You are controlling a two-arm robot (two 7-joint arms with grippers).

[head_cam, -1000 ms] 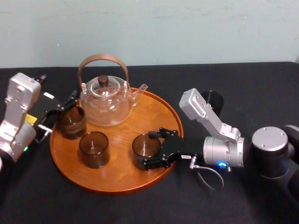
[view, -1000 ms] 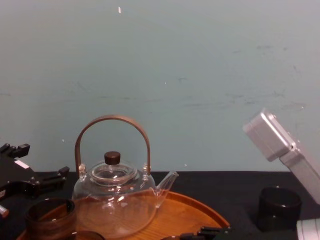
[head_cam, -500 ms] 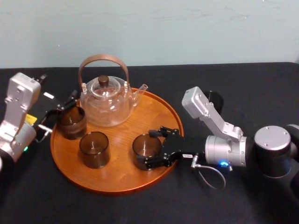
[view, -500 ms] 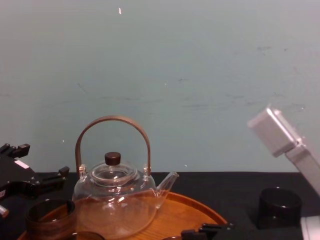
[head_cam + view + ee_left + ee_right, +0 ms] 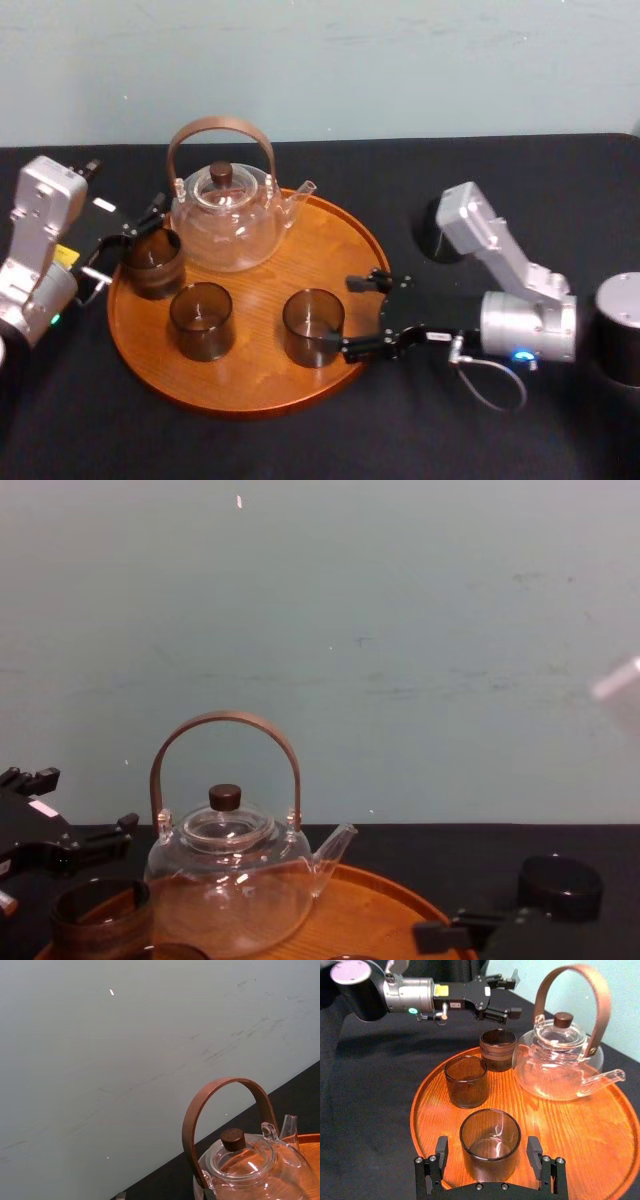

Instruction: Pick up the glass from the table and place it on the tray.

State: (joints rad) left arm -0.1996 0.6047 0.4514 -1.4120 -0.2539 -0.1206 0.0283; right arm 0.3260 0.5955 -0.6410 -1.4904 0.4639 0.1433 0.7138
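smoky glass [image 5: 313, 325] is seen standing on the tray [image 5: 250, 385], just ahead of the right gripper [image 5: 364, 316], whose fingers are spread wide; left gripper [image 5: 507, 996] is parked, likewise spread.

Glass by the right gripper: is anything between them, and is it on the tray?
Nothing visible stands between them: the open right gripper has the glass right in front of it. The glass stands on the tray, apart from two other glasses and the teapot. The left gripper sits at the tray's left edge.
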